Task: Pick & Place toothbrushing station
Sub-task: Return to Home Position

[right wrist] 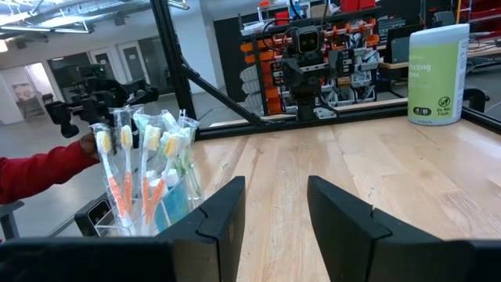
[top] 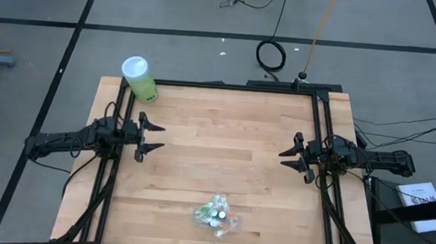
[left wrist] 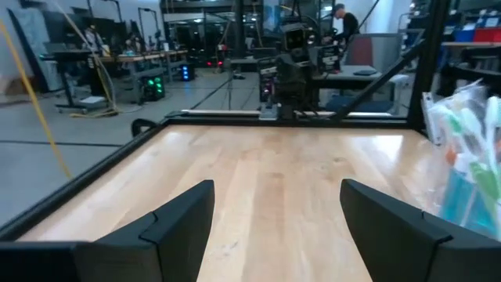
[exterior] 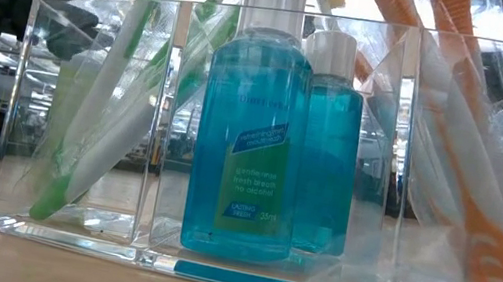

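Note:
The toothbrushing station point(top: 215, 214) stands on the table near the middle of its near edge. It is a clear box point(exterior: 31, 116) holding two blue white-capped bottles point(exterior: 253, 131). Beside them are plastic-wrapped toothbrushes, green-white ones point(exterior: 95, 137) and orange-white ones point(exterior: 469, 206). It also shows in the wrist views point(left wrist: 470, 157) point(right wrist: 145, 184). My left gripper point(top: 146, 136) hovers open at the table's left side, far from the station. My right gripper point(top: 291, 156) hovers open at the right side, with nothing between its fingers point(right wrist: 275, 196).
A white-and-green canister point(top: 139, 78) stands at the table's far left corner. Black frame rails point(top: 321, 129) run along the table's sides and far edge. A person's red sleeve point(right wrist: 39, 176) shows beyond the table's near edge. Bare wood lies between the grippers.

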